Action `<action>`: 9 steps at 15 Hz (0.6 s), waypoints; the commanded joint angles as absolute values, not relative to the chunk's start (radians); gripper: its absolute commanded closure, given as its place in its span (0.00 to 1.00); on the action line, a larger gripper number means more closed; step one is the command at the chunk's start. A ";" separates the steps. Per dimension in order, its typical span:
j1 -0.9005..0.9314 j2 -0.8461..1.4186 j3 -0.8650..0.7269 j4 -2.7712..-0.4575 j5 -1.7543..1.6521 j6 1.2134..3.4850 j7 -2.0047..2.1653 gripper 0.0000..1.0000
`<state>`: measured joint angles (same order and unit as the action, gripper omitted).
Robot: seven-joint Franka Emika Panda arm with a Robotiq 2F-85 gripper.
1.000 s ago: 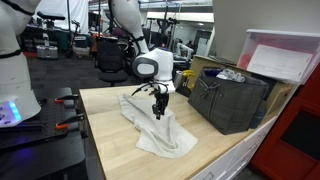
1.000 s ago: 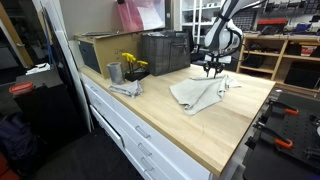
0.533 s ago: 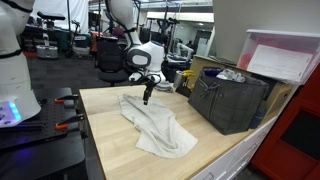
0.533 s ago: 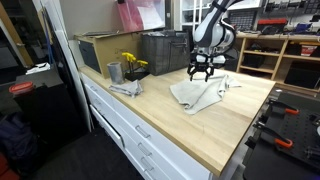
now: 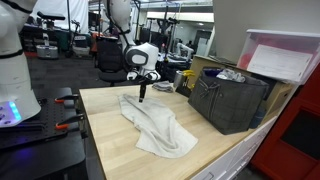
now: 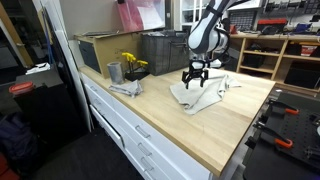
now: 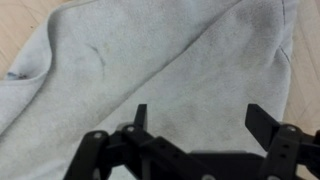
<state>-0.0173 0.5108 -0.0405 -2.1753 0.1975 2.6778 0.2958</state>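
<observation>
The gripper (image 5: 143,97) hangs empty, jaws spread wide, just above the far left end of the grey cloth (image 5: 162,126), which lies rumpled on the wooden table (image 5: 108,145). Backing off cleanly probably means rising straight, so no fold snags a fingertip. A second ago it was about as high, its jaws only partly open.

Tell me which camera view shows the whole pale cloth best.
An exterior view: there the cloth lies whole and large on the table. In an exterior view from farther off the cloth looks smaller. The wrist view shows only a close part under the open tool.
</observation>
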 commanded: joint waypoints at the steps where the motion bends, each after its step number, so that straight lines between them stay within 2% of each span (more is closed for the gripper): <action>1: 0.030 0.534 -0.048 -2.109 0.154 2.627 0.296 0.00; 9: 0.166 0.668 -0.117 -1.922 0.074 2.640 0.440 0.00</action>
<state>0.1246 0.6041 -0.0734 -2.0091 0.1125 2.6684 0.3763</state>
